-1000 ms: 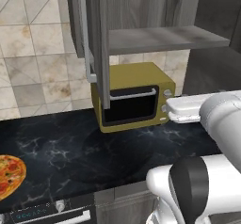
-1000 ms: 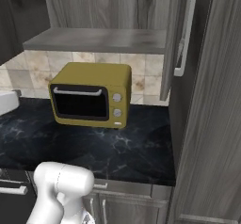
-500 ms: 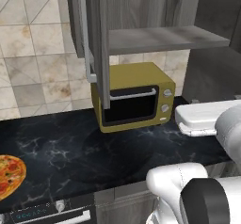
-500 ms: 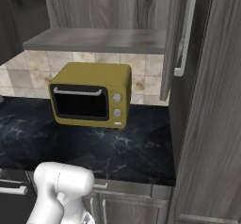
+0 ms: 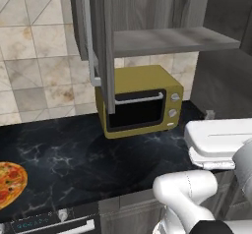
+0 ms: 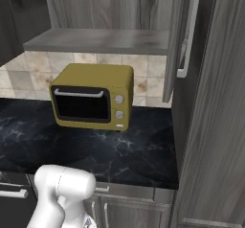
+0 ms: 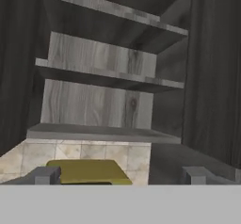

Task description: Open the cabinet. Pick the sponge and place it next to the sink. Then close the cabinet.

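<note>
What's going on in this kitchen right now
A white robot arm is working at the wall cabinet above the yellow toaster oven. Both cabinet doors stand open, showing grey shelves with no sponge visible on them from these angles. The tool is open and holds nothing, pointing up toward the shelves. A pizza lies on the dark counter off to the left.

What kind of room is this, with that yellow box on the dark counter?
It looks like a kitchen. The yellow box is a toaster oven sitting on a black marble counter, under an open grey wall cabinet, and there's a pizza near the oven knobs.
</note>
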Available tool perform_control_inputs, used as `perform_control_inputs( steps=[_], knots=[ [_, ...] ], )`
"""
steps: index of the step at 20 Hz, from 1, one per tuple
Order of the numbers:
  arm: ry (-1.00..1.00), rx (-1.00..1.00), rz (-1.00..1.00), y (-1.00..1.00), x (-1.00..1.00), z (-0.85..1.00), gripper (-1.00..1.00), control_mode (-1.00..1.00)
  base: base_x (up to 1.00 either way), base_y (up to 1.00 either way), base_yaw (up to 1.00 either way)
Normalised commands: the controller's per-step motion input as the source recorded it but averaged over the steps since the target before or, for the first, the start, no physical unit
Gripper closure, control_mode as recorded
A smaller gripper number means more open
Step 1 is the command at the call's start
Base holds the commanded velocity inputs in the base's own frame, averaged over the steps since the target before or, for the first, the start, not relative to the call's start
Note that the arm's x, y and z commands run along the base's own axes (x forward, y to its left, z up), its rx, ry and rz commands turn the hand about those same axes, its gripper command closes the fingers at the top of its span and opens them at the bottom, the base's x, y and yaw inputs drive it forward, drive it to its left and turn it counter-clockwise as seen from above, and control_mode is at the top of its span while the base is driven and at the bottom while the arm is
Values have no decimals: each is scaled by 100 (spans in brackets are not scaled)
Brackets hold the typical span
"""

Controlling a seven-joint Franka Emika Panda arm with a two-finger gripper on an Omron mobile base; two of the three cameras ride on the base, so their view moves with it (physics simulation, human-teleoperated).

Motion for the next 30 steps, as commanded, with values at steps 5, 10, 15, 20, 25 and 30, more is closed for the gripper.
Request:
perform_control_inputs(
  steps=[5,10,15,20,25,30],
  knots=[
    [-9,0,0,28,-35,13,-100,-100,0,0,0],
    [-1,0,0,31,-9,25,-100,-100,0,0,0],
    [7,0,0,25,17,4,-100,-100,0,0,0],
    [5,-1,-1,42,52,-11,-100,-100,0,0,0],
    [0,-3,-6,54,16,0,-100,-100,0,0,0],
    [0,-5,-9,46,6,0,-100,-100,0,0,0]
  ],
)
